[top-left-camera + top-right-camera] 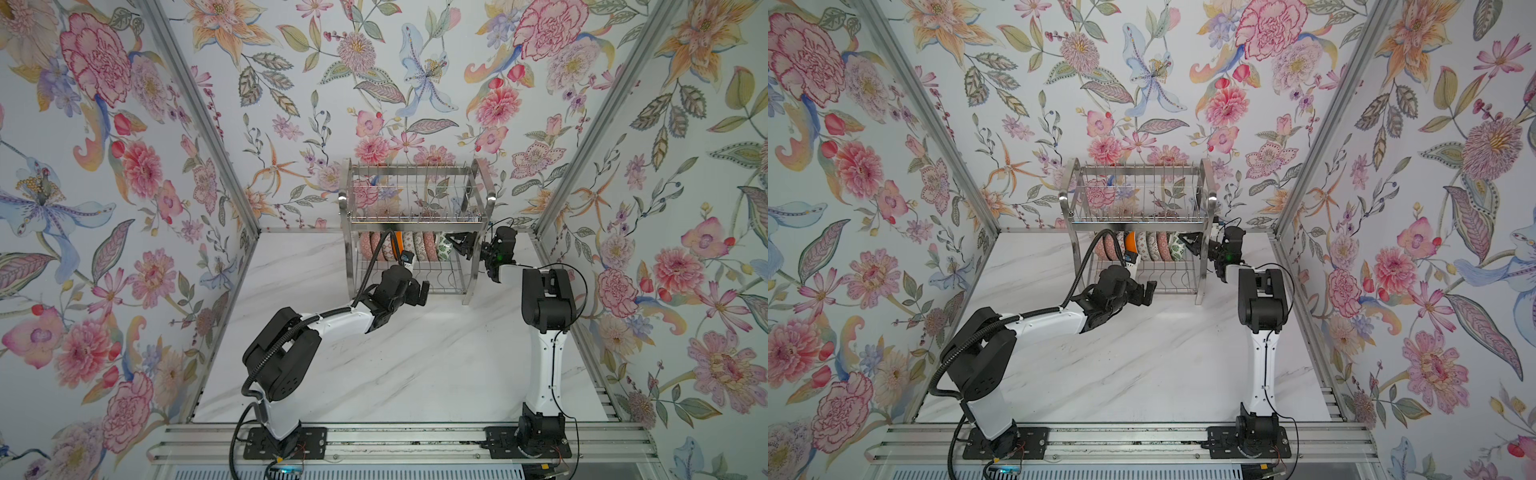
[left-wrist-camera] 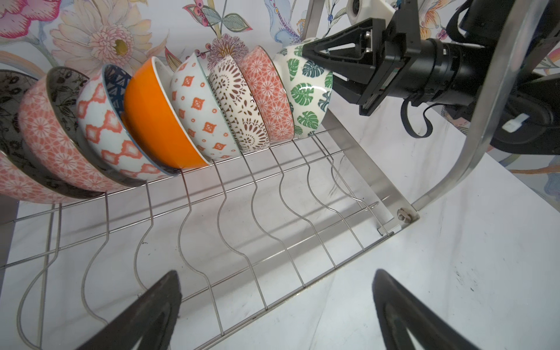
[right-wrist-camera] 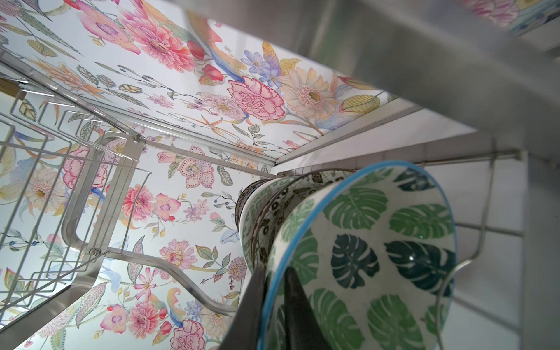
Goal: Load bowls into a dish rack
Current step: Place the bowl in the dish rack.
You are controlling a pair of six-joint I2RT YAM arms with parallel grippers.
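My left tool (image 2: 275,274) hangs nearest me, over the white marble tabletop (image 1: 415,374). Its fingers (image 2: 157,306) are spread wide and empty. In both top views it sits just in front of the dish rack (image 1: 415,221), near the front wire of the lower tier and not touching it.

Past that wire the rack's wavy lower wires run back to a row of bowls (image 2: 100,127). They stand on edge along the rear of the lower tier, packed side by side and all tilted the same way. In the left wrist view I see a plain orange bowl (image 2: 157,121) in the middle of the row. Pink, orange-diamond and brown lace patterned ones sit on either side of it.

At the end of the row on my right arm's side stands the green leaf bowl (image 3: 378,242), close to the rack's curved side leg. My right tool (image 2: 304,50) reaches in there from the side, beneath the upper tier. Its fingers are pressed nearly together on that bowl's blue-edged rim, one inside the bowl and one outside, pinching the rim. The bowl's lower edge rests on the rack wires, and it leans against the pink one next to it.

Behind the rack rises the flowered wallpaper (image 1: 374,62).
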